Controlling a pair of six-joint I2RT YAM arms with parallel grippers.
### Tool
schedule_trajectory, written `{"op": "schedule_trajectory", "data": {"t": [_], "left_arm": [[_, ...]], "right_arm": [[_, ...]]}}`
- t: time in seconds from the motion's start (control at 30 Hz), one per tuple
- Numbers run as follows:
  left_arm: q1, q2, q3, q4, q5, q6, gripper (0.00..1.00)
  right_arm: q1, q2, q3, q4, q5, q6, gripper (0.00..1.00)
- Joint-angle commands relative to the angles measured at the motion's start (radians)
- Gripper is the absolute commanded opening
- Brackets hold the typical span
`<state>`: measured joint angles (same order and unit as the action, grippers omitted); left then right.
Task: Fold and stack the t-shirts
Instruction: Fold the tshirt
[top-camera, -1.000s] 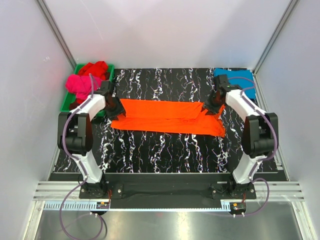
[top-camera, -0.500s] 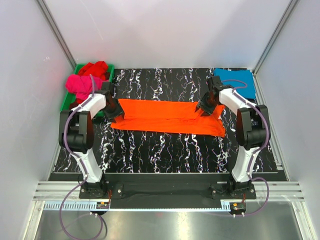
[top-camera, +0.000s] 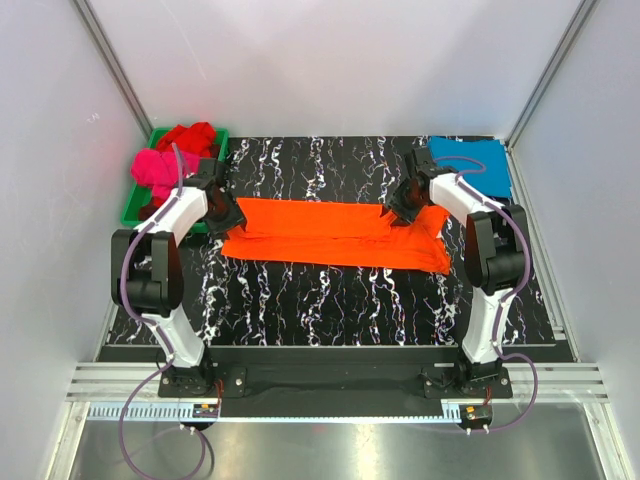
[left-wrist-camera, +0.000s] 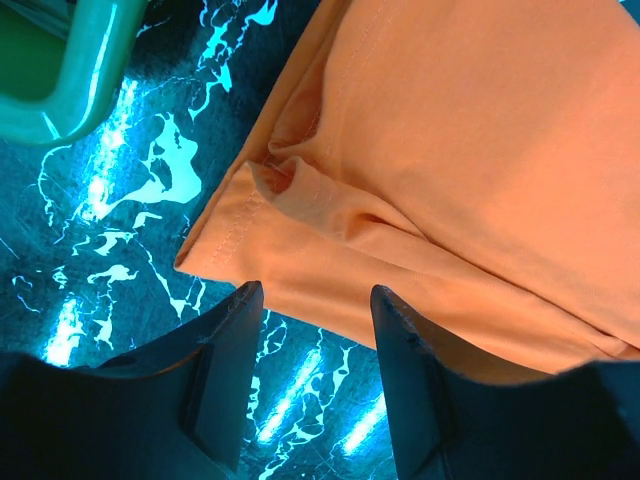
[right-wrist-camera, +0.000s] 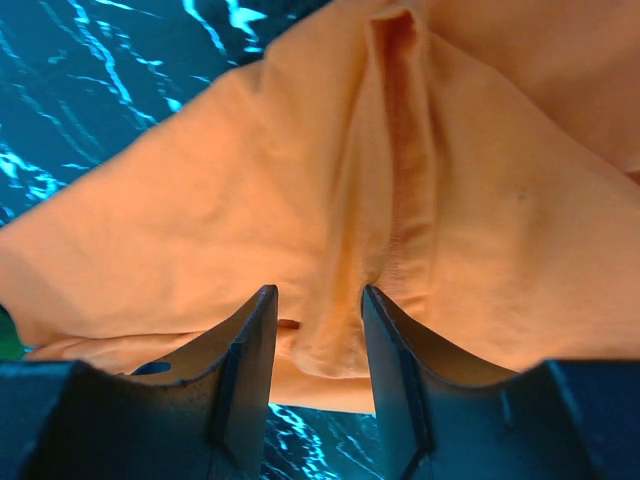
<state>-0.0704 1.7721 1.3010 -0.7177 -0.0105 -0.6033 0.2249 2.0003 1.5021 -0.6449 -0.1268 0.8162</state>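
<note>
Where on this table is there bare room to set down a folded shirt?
Widest: the bare table between the orange shirt and the near edge. Also the far strip between the green tray and the teal shirt. Crowded: the orange shirt's ends, at the left claw and right claw.

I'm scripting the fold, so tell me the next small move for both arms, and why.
Probably pinch the orange shirt at both ends. The left end effector is open with the shirt's edge between its fingers. The right end effector is open astride a creased fold. Neither grips cloth yet, so a grip likely has to come before any lift or fold.
</note>
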Motion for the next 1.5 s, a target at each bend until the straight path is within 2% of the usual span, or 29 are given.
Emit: {"op": "schedule_trajectory", "data": {"t": [0.0, 0.2, 0.37, 0.5, 0.6, 0.73, 0.87, 0.97, 1.27, 1.4, 1.47], "left_arm": [[0.003, -0.040, 0.032, -0.005, -0.029, -0.003, 0.52], [0.003, -0.048, 0.035, -0.006, -0.031, 0.007, 0.52], [0.003, -0.049, 0.037, 0.003, -0.016, 0.010, 0.52], [0.003, -0.057, 0.027, 0.011, -0.006, 0.010, 0.52], [0.003, -0.062, 0.024, 0.011, -0.006, 0.014, 0.52], [0.003, -0.072, 0.020, 0.014, 0.004, 0.026, 0.52], [0.003, -0.099, -0.009, 0.052, 0.056, 0.027, 0.52], [0.003, -0.112, -0.029, 0.064, 0.082, 0.027, 0.53], [0.003, -0.091, -0.017, 0.020, 0.040, 0.048, 0.53], [0.003, -0.082, -0.003, 0.018, 0.037, 0.054, 0.53], [0.003, -0.073, 0.004, 0.017, 0.035, 0.057, 0.53]], "right_arm": [[0.021, 0.012, 0.040, 0.048, -0.036, 0.070, 0.47], [0.025, 0.043, 0.078, 0.088, -0.045, 0.109, 0.46], [0.022, 0.032, 0.141, 0.053, -0.043, 0.019, 0.46], [0.024, 0.034, 0.150, 0.028, -0.076, -0.023, 0.42], [0.025, 0.006, 0.124, 0.024, -0.073, -0.054, 0.39], [0.022, -0.052, 0.106, -0.065, -0.017, -0.144, 0.34], [0.013, -0.176, -0.069, 0.014, -0.068, -0.193, 0.34], [0.007, -0.208, -0.143, 0.050, -0.082, -0.203, 0.38], [0.007, -0.140, -0.171, 0.125, -0.070, -0.192, 0.42], [0.007, -0.114, -0.148, 0.139, -0.070, -0.183, 0.41], [0.007, -0.094, -0.128, 0.133, -0.074, -0.177, 0.37]]}}
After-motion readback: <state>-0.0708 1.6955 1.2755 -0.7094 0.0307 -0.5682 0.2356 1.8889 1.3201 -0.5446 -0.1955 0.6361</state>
